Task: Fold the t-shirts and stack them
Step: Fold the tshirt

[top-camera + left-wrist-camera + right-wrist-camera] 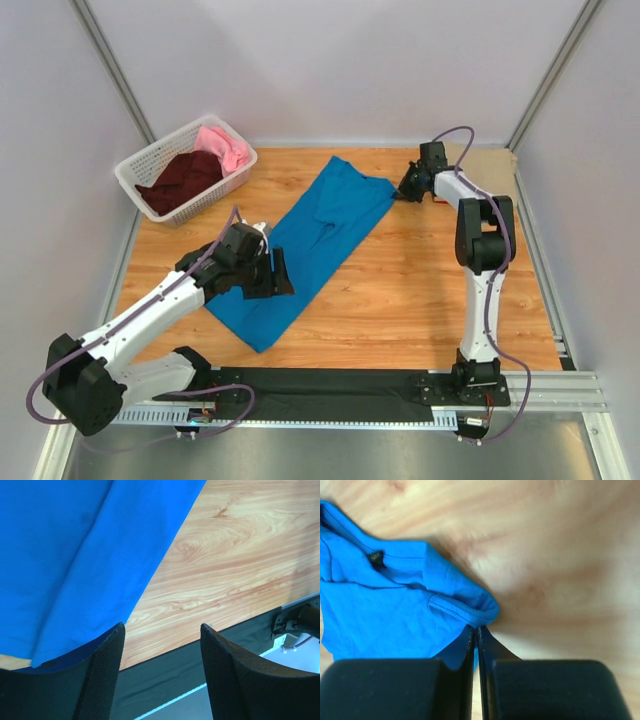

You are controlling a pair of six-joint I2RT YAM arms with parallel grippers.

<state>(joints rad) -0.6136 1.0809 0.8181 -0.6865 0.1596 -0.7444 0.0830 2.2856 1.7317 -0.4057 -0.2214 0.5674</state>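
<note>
Right gripper (476,629) pinching blue t-shirt (380,610) edge between pressed fingertips; left gripper (161,626) hanging spread, shirt lying by its left finger.

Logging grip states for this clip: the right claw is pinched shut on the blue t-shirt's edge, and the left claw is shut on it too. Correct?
Not quite. The left claw is open, fingers spread wide at the blue t-shirt's edge, as the left wrist view shows. The right claw is indeed pinched shut on its edge.
</note>
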